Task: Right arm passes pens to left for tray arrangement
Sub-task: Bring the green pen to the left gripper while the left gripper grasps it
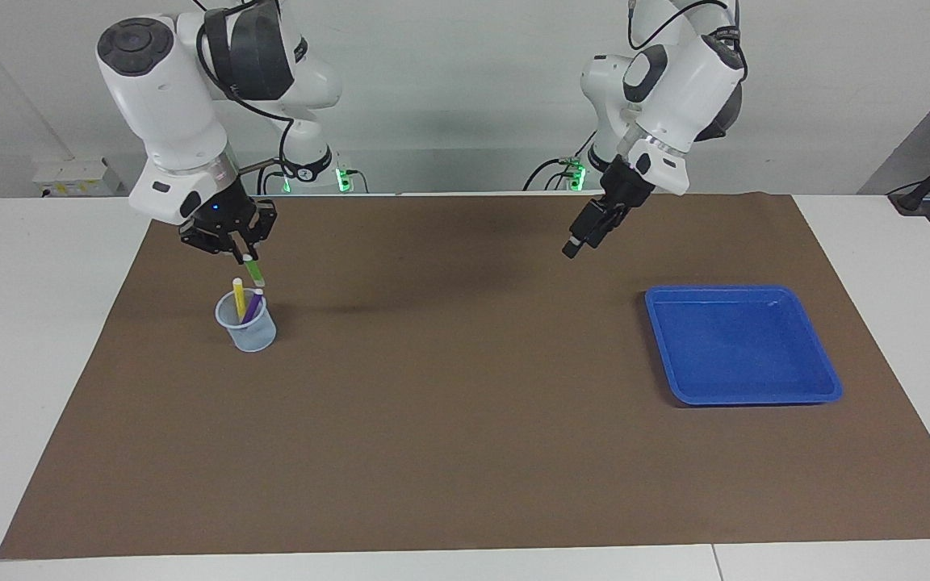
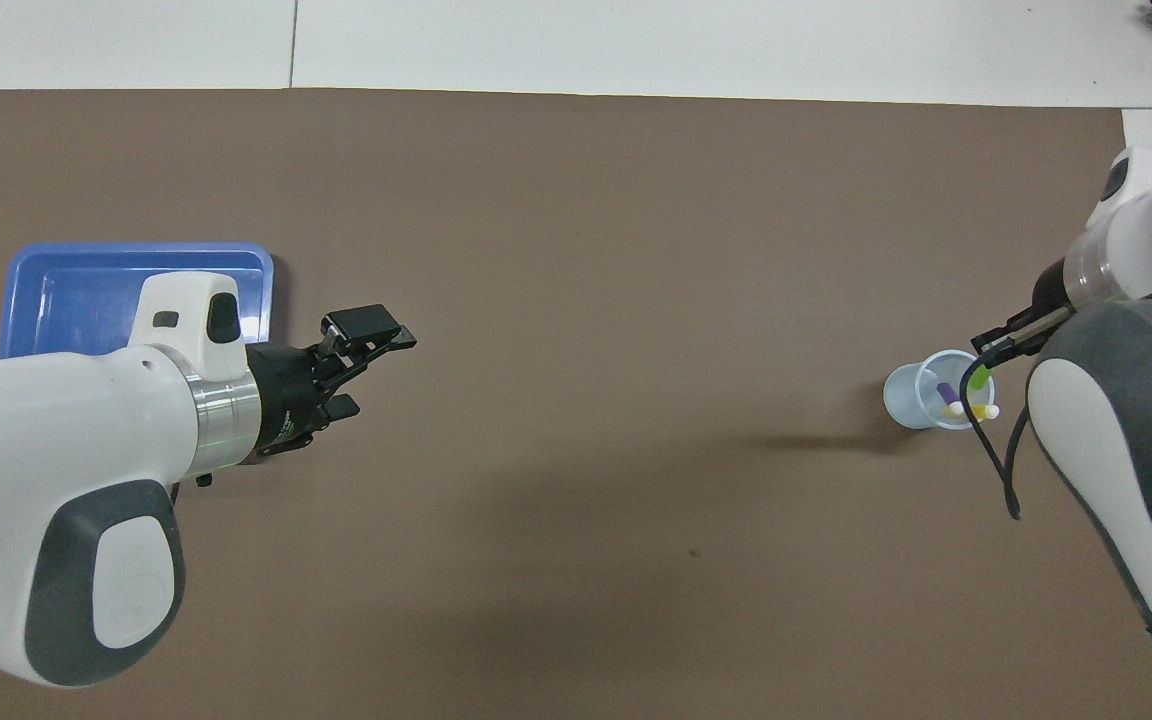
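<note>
**Right gripper holds green pen above the cup; left gripper hangs with fingers apart**

Landmark: the pale blue cup [image 1: 246, 324], standing on the brown mat [image 1: 465, 452] toward the right arm's end of the table.

Right gripper [image 1: 240, 252]: up in the air just over the cup, pointing down, fingers clamped on the top of the green pen [image 1: 253, 270]. Pen hangs nearly upright, slightly tilted, lower end just above the cup's rim, clear of it in the facing view. Overhead view: the green pen [image 2: 979, 377] shows over the cup's mouth, gripper mostly hidden by the arm.

Yellow pen [image 1: 239, 298]: in the cup, leaning, upper end sticking out over the rim. Purple pen [image 1: 253, 306]: in the cup beside the yellow one, leaning the other way, so the two cross low down. Pale tips up on both.

Blue tray [image 1: 743, 344]: on the mat, well apart from the cup, toward the left arm's end of the table. Nothing in it.

Left gripper [image 1: 580, 236]: in the air over bare mat, well apart from the cup, toward the tray's end and not over the tray in the facing view. Fingers spread, holding nothing, pointed down at a slant. Overhead view shows the two fingers [image 2: 363, 322] parted.
</note>
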